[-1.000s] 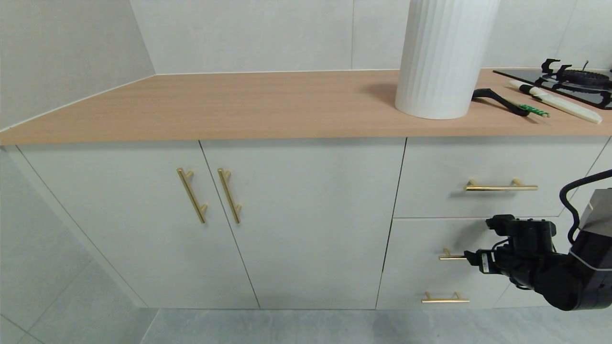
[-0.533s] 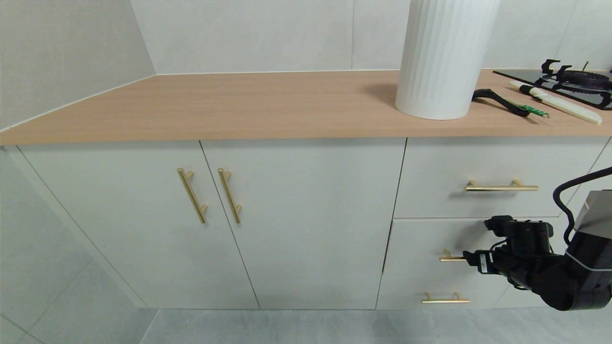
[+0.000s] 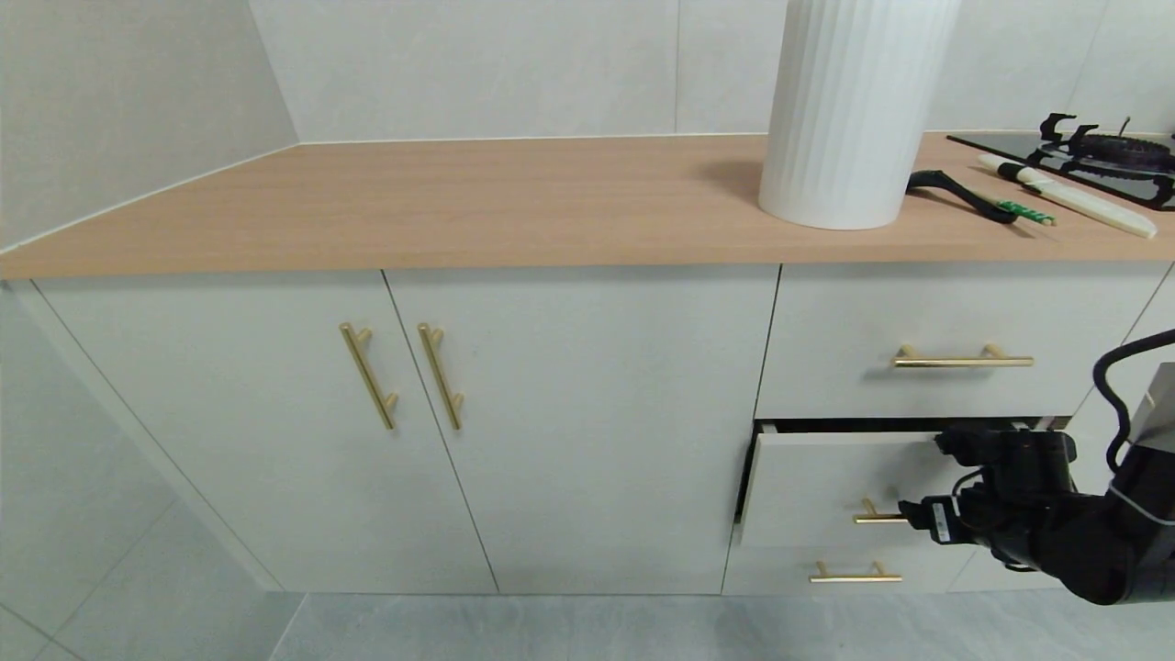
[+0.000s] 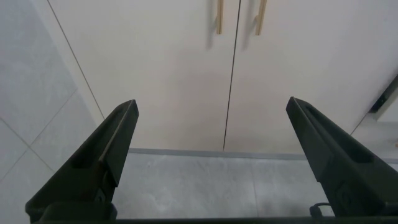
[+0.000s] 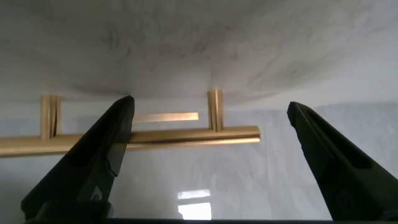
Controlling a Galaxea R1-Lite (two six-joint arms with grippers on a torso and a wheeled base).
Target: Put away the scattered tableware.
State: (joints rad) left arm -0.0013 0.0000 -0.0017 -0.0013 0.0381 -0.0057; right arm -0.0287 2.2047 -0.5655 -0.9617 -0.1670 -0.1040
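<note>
Tableware: three pieces, far right on countertop (image 3: 459,202) – black-handled utensil (image 3: 959,195), green-striped stick (image 3: 1026,213), white knife (image 3: 1069,195) (knife nearest stove (image 3: 1115,151)). One ribbed white cylinder (image 3: 849,110) just left of them. Below, three drawers; middle drawer (image 3: 826,477) partly open, right gripper (image 3: 918,514) at its handle (image 3: 877,519), jaws spread. Left gripper (image 4: 211,109) jaws spread, grasping nothing, facing two cabinet doors (image 4: 155,74). Grey tiled floor (image 3: 551,629).

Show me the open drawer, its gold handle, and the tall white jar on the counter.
open drawer (image 3: 826,482): head view, front panel.
gold handle (image 3: 877,520): head view, bare bar.
tall white jar (image 3: 849,110): head view, ribbed wall.
</note>
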